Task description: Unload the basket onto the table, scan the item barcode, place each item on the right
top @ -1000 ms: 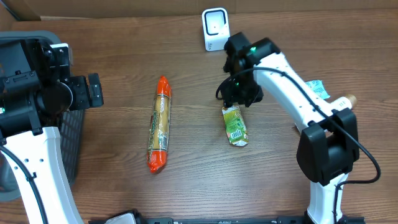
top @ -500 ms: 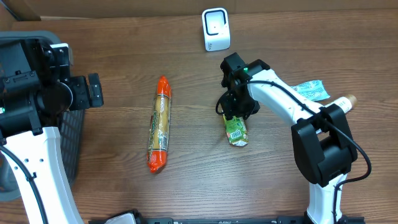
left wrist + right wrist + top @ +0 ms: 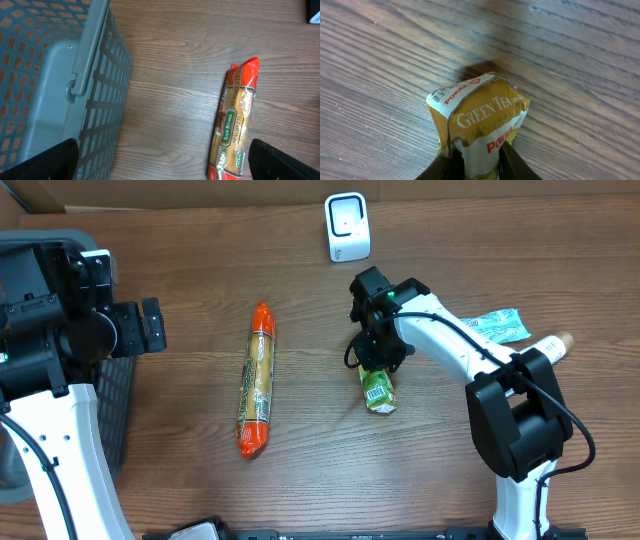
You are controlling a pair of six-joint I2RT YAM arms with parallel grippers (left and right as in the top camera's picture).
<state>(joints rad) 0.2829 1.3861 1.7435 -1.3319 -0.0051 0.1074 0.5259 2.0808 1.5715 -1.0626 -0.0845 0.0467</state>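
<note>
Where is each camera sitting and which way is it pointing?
Overhead: above the table, looking straight down; left arm and right arm show.
Left wrist: looks down at basket and San Remo spaghetti; left fingers at bottom corners.
Right wrist: close, down on Pokka green tea carton; right fingers flank it.
Shared: overhead shows spaghetti and carton too.

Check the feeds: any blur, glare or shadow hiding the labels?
Right wrist: green tea carton lettering crisp, tabletop soft along the top edge, small dark shadow behind the carton. Left wrist: spaghetti pack label readable, no glare. Overhead: evenly lit, carton print too small to read.
</note>
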